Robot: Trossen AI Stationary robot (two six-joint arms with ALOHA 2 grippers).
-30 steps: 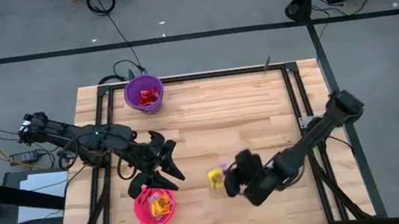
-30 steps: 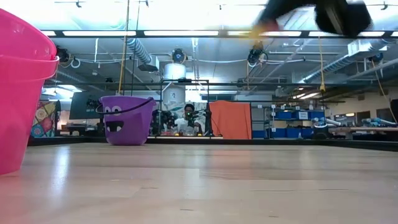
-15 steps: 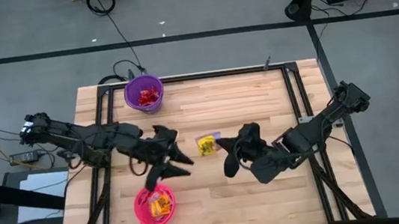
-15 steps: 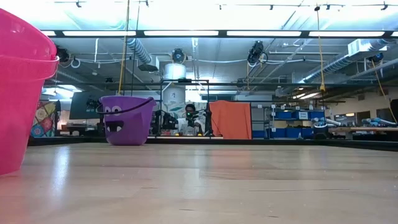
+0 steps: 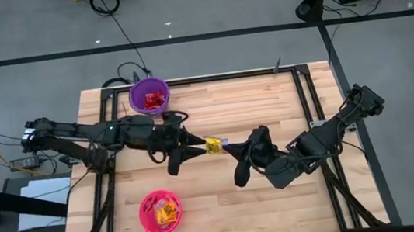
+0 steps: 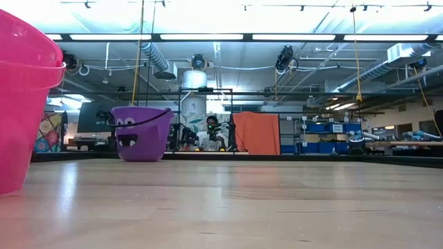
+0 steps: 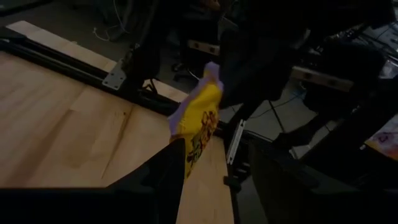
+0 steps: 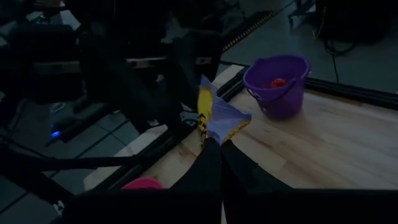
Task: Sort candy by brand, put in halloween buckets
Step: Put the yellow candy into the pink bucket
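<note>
A yellow candy packet with a purple end (image 5: 213, 146) hangs in the air over the middle of the table, between the two grippers. My right gripper (image 5: 228, 146) is shut on it from the table's right side. My left gripper (image 5: 195, 146) is open, and its fingers stand around the packet's free yellow end (image 7: 198, 127). The purple bucket (image 5: 149, 96) stands at the table's far edge with red packets inside. The pink bucket (image 5: 160, 212) stands near the near edge on the left and holds yellow packets. Both buckets appear in the low view, but neither gripper does. My right gripper pinches the packet's purple end (image 8: 219, 124) between its two shut fingers (image 8: 208, 163), coming level from the table's right. The packet is lifted clear and sticks out toward my left gripper. My left gripper has one finger (image 7: 169, 163) right beside the packet's yellow end; I cannot tell whether it touches.
Bare wood lies between the buckets and under the grippers. A black metal frame (image 5: 298, 90) runs along the table's edges. In the low view, a person (image 6: 211, 131) sits far off in the room behind the table.
My right gripper carried the yellow packet from near the near edge up to the table's middle, then held still. My left gripper moved from above the pink bucket toward the far edge and to the right, up to the packet's free end.
</note>
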